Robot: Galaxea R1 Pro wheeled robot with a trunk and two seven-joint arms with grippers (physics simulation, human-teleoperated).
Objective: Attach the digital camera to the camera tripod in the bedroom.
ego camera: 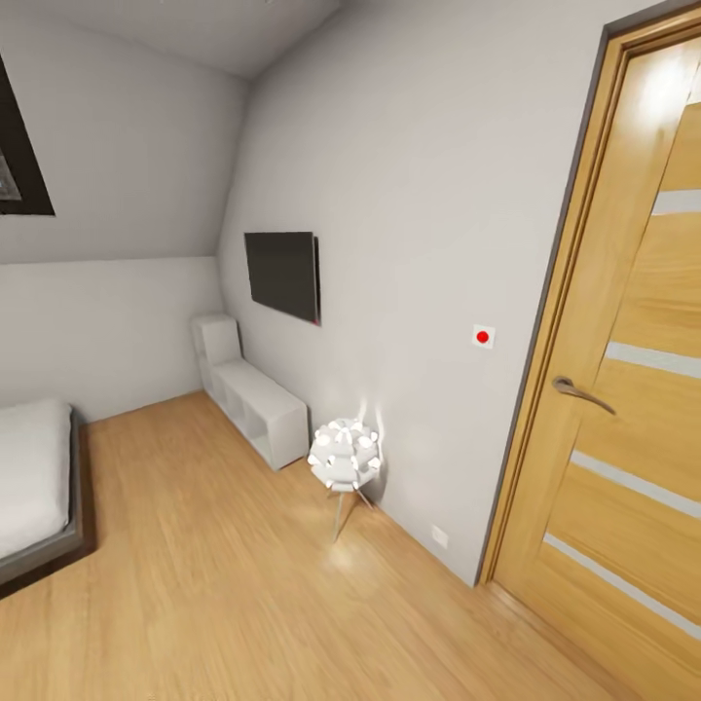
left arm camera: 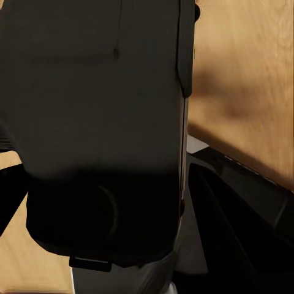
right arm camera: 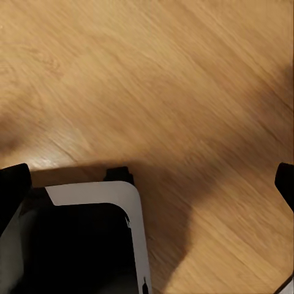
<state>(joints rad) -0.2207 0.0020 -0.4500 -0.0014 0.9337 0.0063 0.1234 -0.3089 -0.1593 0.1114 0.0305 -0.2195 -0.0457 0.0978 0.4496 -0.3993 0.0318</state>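
My left pincer grips the digital camera point(left arm camera: 98, 122) above wood floor point(ego camera: 224, 584), right pincer's state I cannot tell; ball-cluster lamp point(ego camera: 344, 456) at one o'clock, door point(ego camera: 623, 389) at three, bed point(ego camera: 34, 487) at nine.

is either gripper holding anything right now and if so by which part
It cannot be told for sure. The left wrist view has a dark boxy object close against the lens, but no fingers are clear. The right wrist view looks down at wood floor.
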